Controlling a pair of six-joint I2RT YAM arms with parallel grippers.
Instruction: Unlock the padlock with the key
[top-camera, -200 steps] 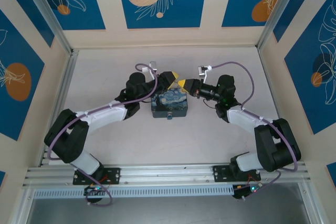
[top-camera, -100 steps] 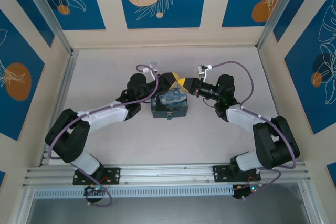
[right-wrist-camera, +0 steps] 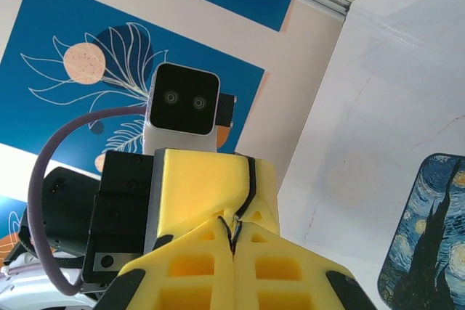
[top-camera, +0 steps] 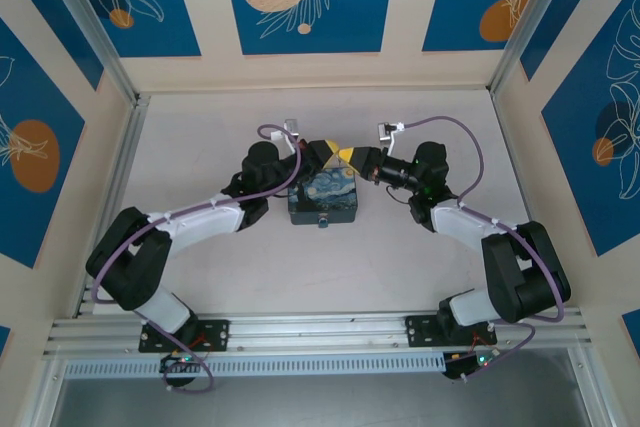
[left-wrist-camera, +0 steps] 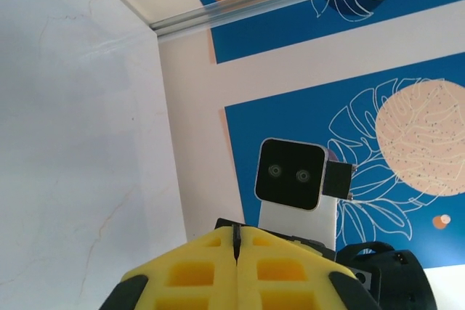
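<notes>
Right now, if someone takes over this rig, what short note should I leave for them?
Left gripper: fingers shut, a thin dark sliver at the tips.
Right gripper: fingers shut, a similar sliver.
Both meet over the far edge of the painted tin.
I cannot tell if either sliver is the key.
The padlock seems to be the small blue-grey piece on the tin's near side.
Done: nothing visible.
Left: insert key, unlock.

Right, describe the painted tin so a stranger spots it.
Find the pale table in the blue-panelled booth. On the near side of the left claw and right claw lies the tin. Only it is a dark rectangle printed with swirling night sky.
</notes>
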